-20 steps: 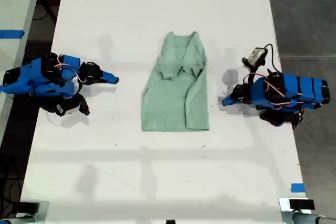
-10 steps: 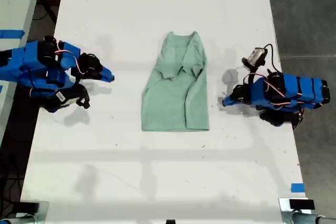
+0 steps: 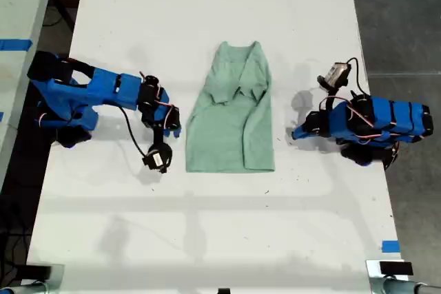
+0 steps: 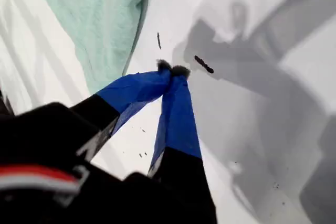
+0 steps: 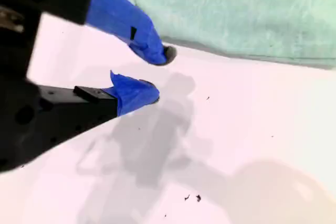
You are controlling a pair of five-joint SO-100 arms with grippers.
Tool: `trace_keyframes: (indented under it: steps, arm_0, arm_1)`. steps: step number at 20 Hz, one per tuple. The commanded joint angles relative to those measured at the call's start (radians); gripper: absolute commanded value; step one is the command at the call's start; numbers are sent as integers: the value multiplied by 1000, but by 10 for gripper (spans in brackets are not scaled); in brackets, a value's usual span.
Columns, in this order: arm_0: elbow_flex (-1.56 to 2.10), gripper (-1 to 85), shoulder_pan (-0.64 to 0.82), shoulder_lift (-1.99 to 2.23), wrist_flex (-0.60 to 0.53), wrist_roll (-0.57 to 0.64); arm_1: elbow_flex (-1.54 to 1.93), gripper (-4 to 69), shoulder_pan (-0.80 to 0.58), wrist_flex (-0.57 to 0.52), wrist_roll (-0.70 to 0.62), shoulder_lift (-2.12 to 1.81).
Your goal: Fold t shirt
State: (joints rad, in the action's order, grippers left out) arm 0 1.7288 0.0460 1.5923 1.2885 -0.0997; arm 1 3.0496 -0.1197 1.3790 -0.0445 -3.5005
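- The t shirt (image 3: 231, 125) lies flat in the middle of the white table (image 3: 207, 225). Its neck points to the exterior view's top and its hem to the bottom. The right side is already turned in down to the hem, but the lower left side is not. We judge that the hem-to-neck fold is still to come.
- Our second gripper (image 3: 175, 129) is at the exterior view's left, reaching in low. It sits just beside the shirt's long edge without touching it.
- In the second wrist view, its tips (image 5: 157, 74) are slightly spread with bare table between them. We read this as lining up to pinch that edge.
- Our first gripper (image 3: 295, 133) sits at the exterior view's right, near the shirt's other edge but apart from it.
- In the first wrist view, its claw (image 4: 172, 68) is pressed together on nothing, tips over bare table. It seems parked there, waiting.
- A grip on one side only may drag the cloth askew.
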Motion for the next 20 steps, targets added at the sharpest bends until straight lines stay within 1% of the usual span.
trace_keyframes:
  steps: [1,2,3,4,5,7,11,16,18,20]
  arm_0:
    - [-207,221,-55,-100,32,-25]
    - [-290,229,-71,-163,66,-32]
    - [-364,199,-80,-221,97,-31]
    - [-407,164,-81,-259,101,-26]
    - [-428,156,-75,-285,103,-25]
    - [-446,170,-57,-327,103,-23]
    - [-454,156,-37,-359,107,-28]
    - [-453,180,-9,-380,109,-40]
    - [-466,171,-12,-433,107,-41]
    - [-495,134,-18,-492,110,-43]
  arm_1:
    - [52,-2,-5,-26,-11,-5]
    - [52,-2,-5,-26,-11,-5]
    - [52,-2,-3,-26,-11,-5]
    - [52,-2,-3,-26,-11,-5]
    - [52,-2,-3,-26,-11,-5]
    - [52,-2,-2,-26,-11,-5]
    - [52,-2,0,-26,-11,-5]
    - [52,-2,3,-26,-9,-5]
    - [52,-2,5,-26,-9,-5]
    - [52,-2,5,-26,-9,-5]
